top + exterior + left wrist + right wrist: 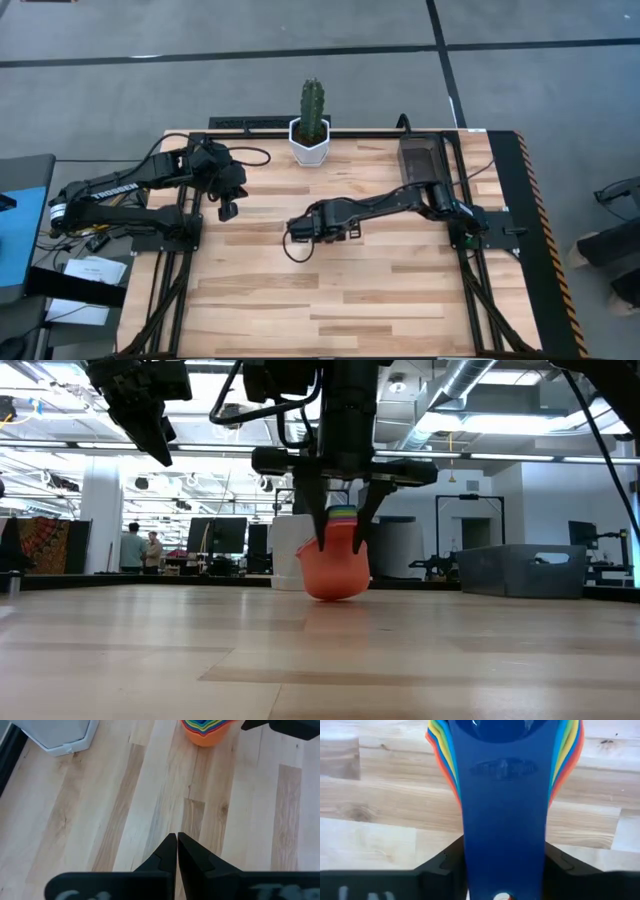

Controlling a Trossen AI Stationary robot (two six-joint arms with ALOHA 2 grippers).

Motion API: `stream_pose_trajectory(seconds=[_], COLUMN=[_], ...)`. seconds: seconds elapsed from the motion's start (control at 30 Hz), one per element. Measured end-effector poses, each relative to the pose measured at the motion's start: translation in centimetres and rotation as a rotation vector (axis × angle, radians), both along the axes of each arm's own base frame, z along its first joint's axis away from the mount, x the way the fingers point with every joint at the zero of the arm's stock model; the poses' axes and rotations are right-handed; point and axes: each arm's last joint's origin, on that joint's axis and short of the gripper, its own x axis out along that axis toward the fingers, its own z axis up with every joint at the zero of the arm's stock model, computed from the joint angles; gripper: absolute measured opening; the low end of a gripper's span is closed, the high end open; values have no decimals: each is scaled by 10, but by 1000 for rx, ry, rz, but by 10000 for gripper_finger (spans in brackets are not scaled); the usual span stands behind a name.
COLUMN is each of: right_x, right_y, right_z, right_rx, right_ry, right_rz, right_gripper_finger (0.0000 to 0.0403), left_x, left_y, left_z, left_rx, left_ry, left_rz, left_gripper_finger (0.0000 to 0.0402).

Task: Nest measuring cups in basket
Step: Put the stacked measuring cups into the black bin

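The left gripper [228, 208] hangs above the table's [350, 290] left part, near the back edge, fingers [169, 851] pressed together with nothing between them. Behind the middle of the table stands a white pot [310, 142] with a cactus [313, 108]. Toward the centre sits the nested stack of cups [335, 565], orange outermost, its rounded bottom on the wood, the dark blue handle [504, 820] on top. The right gripper [340, 525] reaches down over the stack, one finger on each side of the handles; its jaws stand part-way apart, and whether they press the stack or stand just clear of it cannot be told. The dark basket [420, 160] lies at the table's right rear, well apart from the stack
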Motion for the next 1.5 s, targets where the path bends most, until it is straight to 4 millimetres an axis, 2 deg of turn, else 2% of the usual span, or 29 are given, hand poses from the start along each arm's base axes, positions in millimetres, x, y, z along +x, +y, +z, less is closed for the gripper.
stream_pose_trajectory(seconds=[0.27,0.47,0.87,1.13,1.23,1.5], right_x=[-1,-2,7,5,7,10], right_y=[10,11,-9,-11,-12,-12], right_z=[0,-1,-7,-8,-14,-22], right_rx=[21,27,33,34,34,42], right_ry=[5,12,-19,4,5,8], right_rz=[17,12,-3,-5,-6,-5], right_gripper_finger=[233,231,248,212,207,247], left_x=[0,0,0,0,0,0], left_y=[0,0,0,0,0,0], left_z=[0,0,0,0,0,0], left_rx=[0,-1,-2,-1,0,4], left_ry=[0,0,0,0,0,1], left_rz=[0,0,1,0,-2,-5], left_gripper_finger=[2,2,2,2,2,2])
